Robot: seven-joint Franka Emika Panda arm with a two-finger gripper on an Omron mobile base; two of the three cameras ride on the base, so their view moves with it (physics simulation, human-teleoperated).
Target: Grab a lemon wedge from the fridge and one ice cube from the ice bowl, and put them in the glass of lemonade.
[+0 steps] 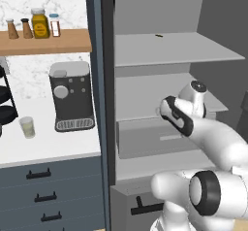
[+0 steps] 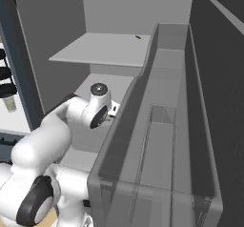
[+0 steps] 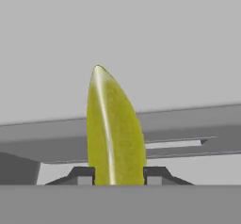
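Observation:
The fridge [image 1: 107, 79] stands open, and my arm reaches in over its middle shelf [image 1: 145, 96]. In the hand view my gripper [image 3: 115, 176] is shut on a yellow-green lemon wedge [image 3: 113, 124], which stands upright between the two dark fingertips [image 3: 84, 175] with its pointed end away from the hand. Grey fridge shelves lie behind it. The glass of lemonade [image 1: 27, 126] stands on the white counter left of the fridge, to the left of the coffee machine. The ice bowl is out of view.
A grey coffee machine [image 1: 71, 96] sits on the counter beside the fridge wall. A black tiered rack [image 1: 5, 104] is at the far left. Spice jars [image 1: 40, 24] stand on a wooden shelf. The open fridge door's bins [image 2: 162, 126] are close on my right.

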